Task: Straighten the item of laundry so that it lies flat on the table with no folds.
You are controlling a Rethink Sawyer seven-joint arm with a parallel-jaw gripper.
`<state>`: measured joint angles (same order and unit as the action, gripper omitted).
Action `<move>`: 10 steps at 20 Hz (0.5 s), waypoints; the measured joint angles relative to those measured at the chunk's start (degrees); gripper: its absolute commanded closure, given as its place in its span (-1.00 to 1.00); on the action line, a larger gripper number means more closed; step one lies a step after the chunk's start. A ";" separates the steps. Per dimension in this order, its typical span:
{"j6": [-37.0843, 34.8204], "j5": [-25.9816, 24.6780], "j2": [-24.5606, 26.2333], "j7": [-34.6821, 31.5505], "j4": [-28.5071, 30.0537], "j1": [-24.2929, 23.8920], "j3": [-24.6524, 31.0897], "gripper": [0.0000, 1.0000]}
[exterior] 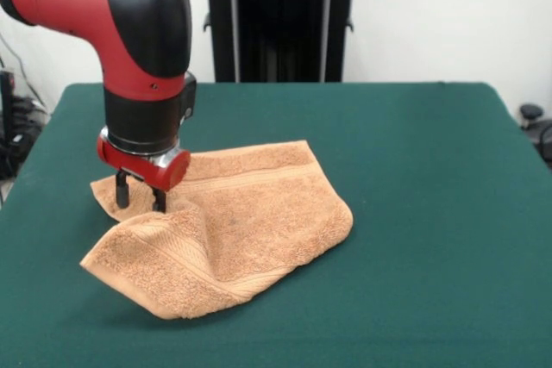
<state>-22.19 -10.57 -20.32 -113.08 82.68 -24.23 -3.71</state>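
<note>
The orange-tan terry towel [246,221] lies crumpled on the left half of the dark green table [423,178]. Its near left part is folded over and raised into a ridge, and its right edge is rolled under. A woven band runs across its far part. No white tag shows. My gripper [141,197] hangs straight down from the red and black arm [129,32] over the towel's left end. Its two dark fingers [122,190] stand apart, with their tips down at the cloth just behind the folded ridge. Nothing is held between them.
The robot's black pedestal [280,28] stands behind the table's far edge at the middle. Dark equipment shows off the table's left edge [13,127] and right edge [535,122]. Green tabletop extends to the right of the towel and in front of it.
</note>
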 measured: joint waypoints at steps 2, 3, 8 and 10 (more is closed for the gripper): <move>0.01 0.00 -0.01 0.00 0.01 -0.04 0.01 -1.00; 0.01 0.00 -0.02 0.00 0.02 -0.06 0.02 -1.00; 0.05 0.01 -0.07 0.00 0.02 -0.27 0.05 -1.00; 0.06 -0.02 -0.11 0.00 0.01 -0.42 0.06 -1.00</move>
<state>-22.13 -10.59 -20.43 -113.08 82.69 -24.65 -3.66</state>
